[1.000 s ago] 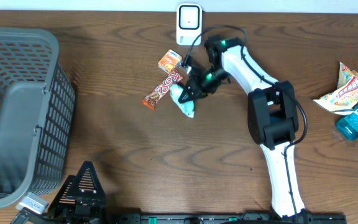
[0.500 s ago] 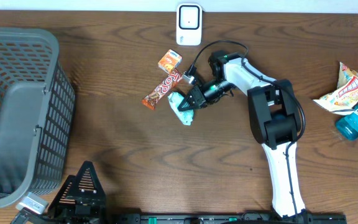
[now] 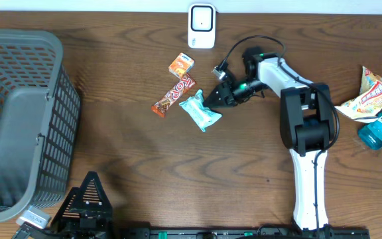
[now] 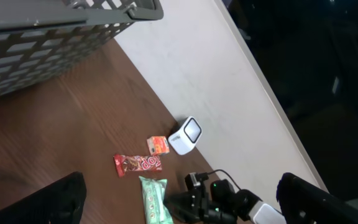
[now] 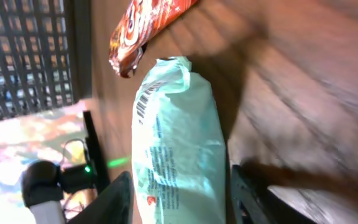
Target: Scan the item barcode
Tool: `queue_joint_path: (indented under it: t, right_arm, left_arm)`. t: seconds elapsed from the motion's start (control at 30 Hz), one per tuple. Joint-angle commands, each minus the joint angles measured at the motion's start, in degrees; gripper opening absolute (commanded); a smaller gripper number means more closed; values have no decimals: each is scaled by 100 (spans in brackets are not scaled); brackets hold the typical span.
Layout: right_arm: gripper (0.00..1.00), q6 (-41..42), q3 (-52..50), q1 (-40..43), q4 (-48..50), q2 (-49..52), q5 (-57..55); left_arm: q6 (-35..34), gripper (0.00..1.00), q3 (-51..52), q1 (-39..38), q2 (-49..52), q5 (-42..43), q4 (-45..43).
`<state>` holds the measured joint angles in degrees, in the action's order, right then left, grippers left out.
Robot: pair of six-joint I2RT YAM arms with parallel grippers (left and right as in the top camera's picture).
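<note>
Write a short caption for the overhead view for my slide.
Right gripper open beside a mint-green packet lying on the wooden table, white scanner at the far edge.

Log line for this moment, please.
right gripper: open, straddling green packet | green packet: on table, barcode showing | left gripper: open, empty

Overhead: lit evenly from above, sharp thru-out, only faint shadows are seen. Left wrist: dimmer; upper right of frame is lost to black, bottom corners are blurred. Right wrist: warm cast, lower left is blown out w/ glare, table (image 5: 303,74) grain at right is smeared, mint packet (image 5: 179,149) print is kept fairly sharp.
</note>
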<state>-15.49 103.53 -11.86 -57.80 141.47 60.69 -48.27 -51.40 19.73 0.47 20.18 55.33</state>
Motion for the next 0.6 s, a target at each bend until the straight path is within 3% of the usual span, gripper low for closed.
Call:
queue_joint_path:
  t: [0.0,0.33,0.43,0.57]
  right_arm:
    - [57,63,-46,-35,-76,-72,-162]
    - [57,-133,-46,-96,-424,-155,133]
    - [61,-131,-46,-83,-581,-402,22]
    - [79,-28,-46,-138,-704,-896,-588]
  left_arm:
    - [-26,98,-136,24,-31,-39,-9]
    - [-26,98,-136,24,-31,-39,-7]
    - [-26,98,-133,24,-31,-42,-7]
    - [-28,98,-133,24,-31,-136,37]
